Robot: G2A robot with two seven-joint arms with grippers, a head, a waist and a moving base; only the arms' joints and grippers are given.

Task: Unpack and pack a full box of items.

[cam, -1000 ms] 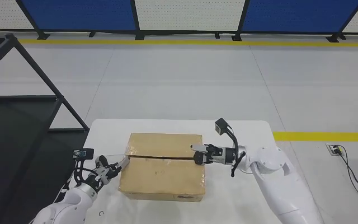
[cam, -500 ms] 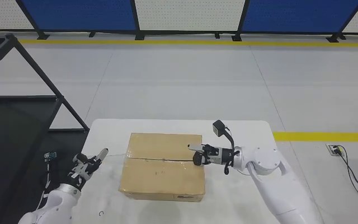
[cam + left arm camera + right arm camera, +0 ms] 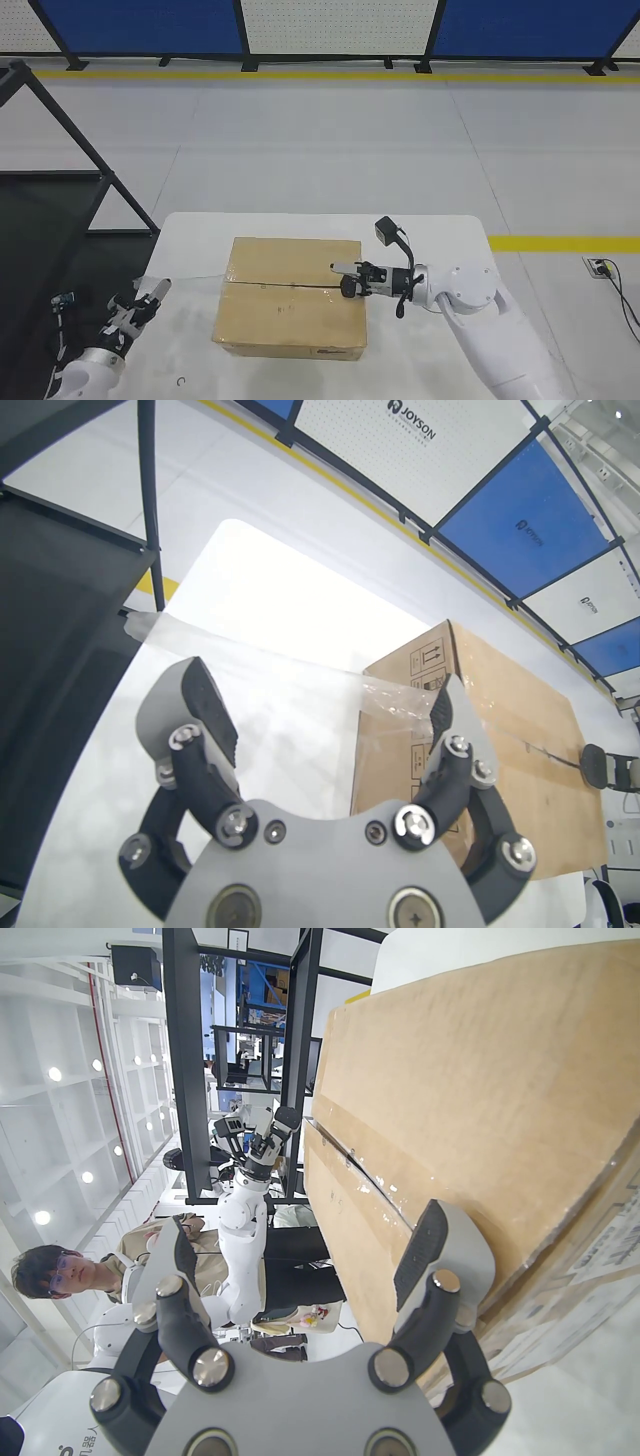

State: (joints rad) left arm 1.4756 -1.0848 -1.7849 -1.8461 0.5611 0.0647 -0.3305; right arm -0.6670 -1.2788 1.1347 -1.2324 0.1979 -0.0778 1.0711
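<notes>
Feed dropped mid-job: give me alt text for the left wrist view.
The left gripper hangs open over the white table, beside the closed cardboard box. A strip of clear tape stretches from the box's near top edge past the gripper toward the table's edge.

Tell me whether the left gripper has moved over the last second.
Yes. The left gripper has drawn back from the box, toward the left edge of the table.
</notes>
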